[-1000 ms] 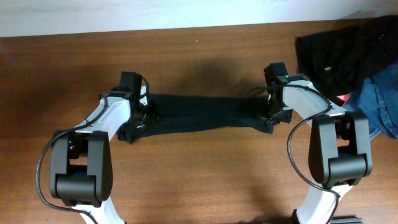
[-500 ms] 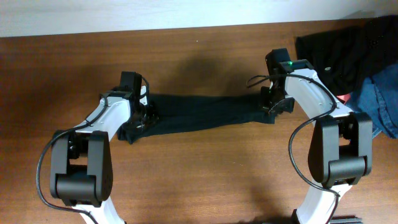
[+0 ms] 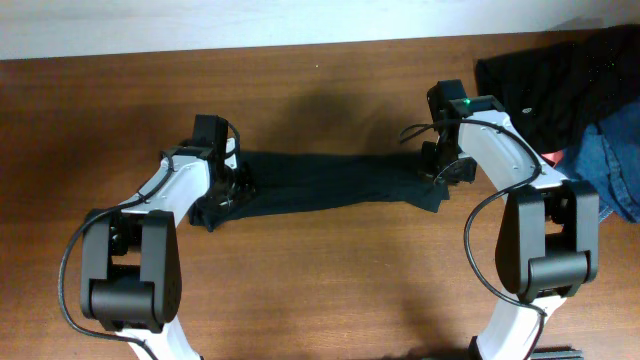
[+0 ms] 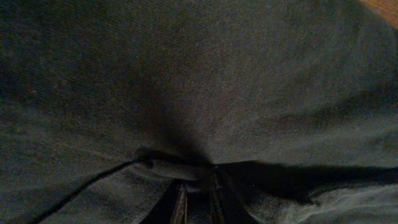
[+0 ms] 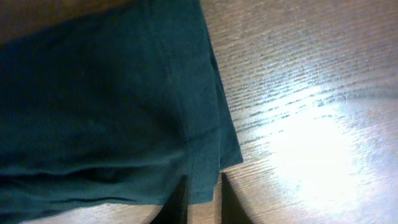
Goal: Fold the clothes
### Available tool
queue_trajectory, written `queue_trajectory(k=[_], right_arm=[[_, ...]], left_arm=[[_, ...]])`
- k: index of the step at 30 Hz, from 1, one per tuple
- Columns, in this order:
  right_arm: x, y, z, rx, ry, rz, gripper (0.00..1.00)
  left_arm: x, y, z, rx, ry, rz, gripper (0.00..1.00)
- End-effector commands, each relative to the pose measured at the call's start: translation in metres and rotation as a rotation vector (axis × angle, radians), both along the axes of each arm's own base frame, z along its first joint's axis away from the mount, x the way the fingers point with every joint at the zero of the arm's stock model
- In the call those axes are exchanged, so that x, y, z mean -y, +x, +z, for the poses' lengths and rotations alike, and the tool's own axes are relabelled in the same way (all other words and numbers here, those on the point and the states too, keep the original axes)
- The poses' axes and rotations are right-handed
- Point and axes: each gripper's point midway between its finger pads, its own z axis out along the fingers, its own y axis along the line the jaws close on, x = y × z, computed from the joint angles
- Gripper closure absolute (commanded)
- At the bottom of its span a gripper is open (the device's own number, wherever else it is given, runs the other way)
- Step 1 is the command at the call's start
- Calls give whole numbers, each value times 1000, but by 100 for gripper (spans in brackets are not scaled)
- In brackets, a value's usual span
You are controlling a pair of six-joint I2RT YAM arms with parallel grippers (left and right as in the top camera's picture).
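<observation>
**Item 1. Dark garment** [image 3: 320,185]: soft cloth, black to deep teal. It lies on the bench [image 3: 330,290] as a long narrow band running left to right across the middle, with one end at each gripper. The left end is bunched and wider. The right end tapers to a hemmed corner. No logo can be seen on it.

**Item 2. Left gripper** [image 3: 235,188]: sits on the band's left end. In the left wrist view cloth fills nearly the whole picture, and a fold of it is drawn into the narrow gap between the two fingers [image 4: 179,202]. The gripper is closed on the dark garment.

**Item 3. Right gripper** [image 3: 438,180]: sits at the band's right end. In the right wrist view the hemmed corner lies below the fingers [image 5: 179,200], which are slightly open and not pinching the cloth. Bare wood shows just to the right of the hem.

**Item 4. Black garment** [image 3: 545,85]: a crumpled heap at the bench's far right corner, close to the band's right end and the right gripper.

**Item 5. Blue denim** [image 3: 612,165]: lies at the right edge, touching the black heap's near side and partly hidden behind the right arm.
</observation>
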Motion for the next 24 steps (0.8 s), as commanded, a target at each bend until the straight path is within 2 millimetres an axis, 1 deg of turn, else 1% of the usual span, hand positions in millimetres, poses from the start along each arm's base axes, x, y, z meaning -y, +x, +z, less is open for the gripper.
queue_trajectory(k=[1,2,3,6,15,16,24], right_arm=[[4,2,1,-3,-23,-1,68],[4,0,1,-11,-24,-1,61],[4,-2,0,-18,-24,-1,59],[4,-5,-4,-26,-25,-4,59],[-1,-8,-25,-6,5,-4,61],[-1,-8,-26,-5,6,-3,64],[-4,-5,-29,12,24,-3,65]], left_arm=[[-9,-25,-48,-123,66,4,84],[-9,-25,-48,-123,66,4,84],[-9,-25,-48,-122,66,5,84],[-9,-25,-48,-122,66,5,84],[-9,-25,-48,-122,66,5,84],[-9,-25,-48,-122,66,5,84],[-8,-26,-48,-125,62,4,84]])
